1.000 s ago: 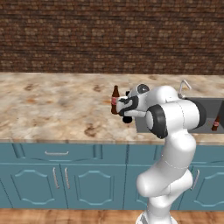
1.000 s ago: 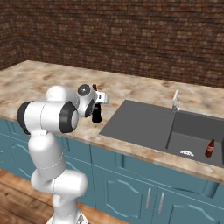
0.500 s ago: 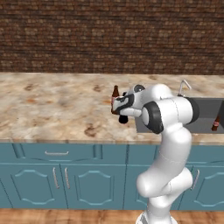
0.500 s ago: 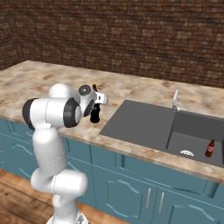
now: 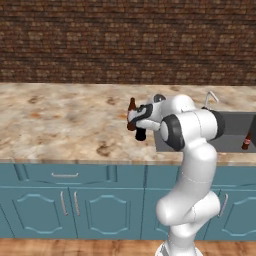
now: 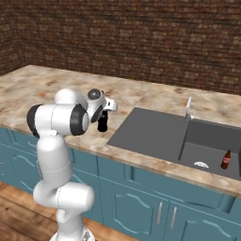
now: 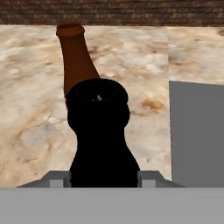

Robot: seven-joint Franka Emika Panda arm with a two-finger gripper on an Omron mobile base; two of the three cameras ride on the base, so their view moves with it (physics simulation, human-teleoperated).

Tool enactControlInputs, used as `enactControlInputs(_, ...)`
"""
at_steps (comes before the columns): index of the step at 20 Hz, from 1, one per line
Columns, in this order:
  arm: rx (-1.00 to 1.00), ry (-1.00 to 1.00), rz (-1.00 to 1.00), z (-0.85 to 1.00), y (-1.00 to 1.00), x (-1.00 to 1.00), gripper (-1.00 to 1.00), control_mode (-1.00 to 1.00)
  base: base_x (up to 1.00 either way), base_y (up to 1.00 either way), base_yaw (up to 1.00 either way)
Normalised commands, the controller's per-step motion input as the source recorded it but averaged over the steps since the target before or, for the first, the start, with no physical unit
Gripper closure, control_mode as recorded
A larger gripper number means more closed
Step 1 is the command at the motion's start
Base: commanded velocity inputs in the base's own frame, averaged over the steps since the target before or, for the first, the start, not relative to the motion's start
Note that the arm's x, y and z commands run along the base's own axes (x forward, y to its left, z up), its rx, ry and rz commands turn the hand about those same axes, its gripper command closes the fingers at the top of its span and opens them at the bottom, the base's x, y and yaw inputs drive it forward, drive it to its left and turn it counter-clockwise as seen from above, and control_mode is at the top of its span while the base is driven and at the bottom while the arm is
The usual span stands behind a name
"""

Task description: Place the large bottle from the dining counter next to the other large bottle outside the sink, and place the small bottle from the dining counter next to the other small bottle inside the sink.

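My gripper (image 5: 138, 122) (image 6: 104, 110) (image 7: 104, 178) is open around the black large bottle (image 5: 141, 134) (image 6: 102, 123) (image 7: 100, 144), upright just left of the sink's (image 5: 235, 136) (image 6: 209, 141) drainboard. Its base is on the counter top. Right behind it stands the other large bottle (image 5: 132, 104) (image 7: 75, 61), brown, close enough that I cannot tell whether they touch. The other small bottle (image 5: 246, 141) (image 6: 226, 160), reddish-brown, stands inside the basin near the drain (image 6: 201, 164). The small bottle and the dining counter are out of view.
A thin silver faucet (image 5: 211, 97) (image 6: 188, 108) rises behind the sink. The marbled counter top (image 5: 60, 120) (image 6: 42, 87) stretches far to the left. A brick wall runs along the back, and teal cabinets (image 5: 75, 205) stand below.
The gripper has carried the black bottle slightly left and down, closer to the brown bottle. The arm's elbow has swung left with it.
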Motion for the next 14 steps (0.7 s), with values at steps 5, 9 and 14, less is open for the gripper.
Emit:
enactControlInputs(5, 0.00, 0.00, 0.03, -0.59, 0.00, 0.06, 1.00, -1.00, 0.00, 0.00, 0.00)
enactControlInputs(9, 0.00, 0.00, 0.06, -0.69, 0.00, 0.01, 1.00, -1.00, 0.00, 0.00, 0.00)
enactControlInputs(14, 0.00, 0.00, 0.07, -0.57, 0.13, -0.01, 1.00, -1.00, 0.00, 0.00, 0.00)
